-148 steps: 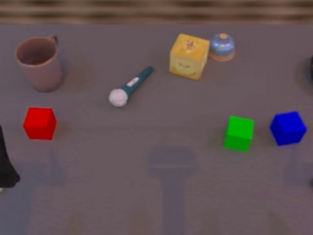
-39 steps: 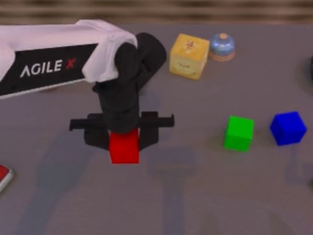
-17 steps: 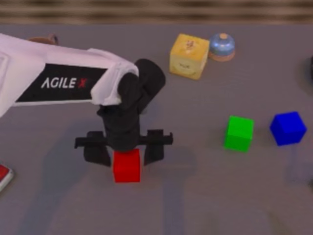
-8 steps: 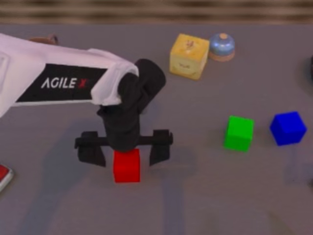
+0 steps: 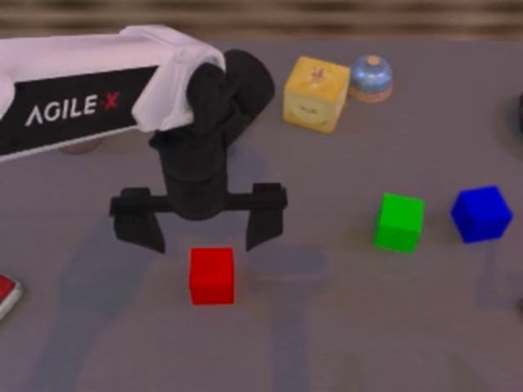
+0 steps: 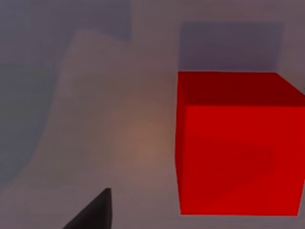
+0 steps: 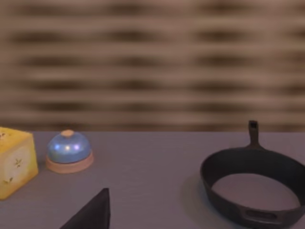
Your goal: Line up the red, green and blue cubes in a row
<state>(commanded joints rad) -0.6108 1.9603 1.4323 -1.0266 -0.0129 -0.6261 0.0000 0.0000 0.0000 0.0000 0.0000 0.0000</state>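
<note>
Left tool [image 5: 198, 230] sits left of centre in the top view, fingers spread apart, holding nothing. Red cube [image 5: 212, 276] rests on the worktop [image 5: 327, 327] just below it. Green cube [image 5: 400, 222] and blue cube [image 5: 481, 214] stand near each other at centre right.

Red cube [image 5: 212, 276], green cube [image 5: 400, 222], blue cube [image 5: 481, 214]; yellow cube [image 5: 315, 93] w/ printed face; grey table [image 5: 343, 327]

We see the red cube [image 5: 212, 276] alone left of centre; green [image 5: 400, 222] and blue [image 5: 481, 214] sit near each other at right.
</note>
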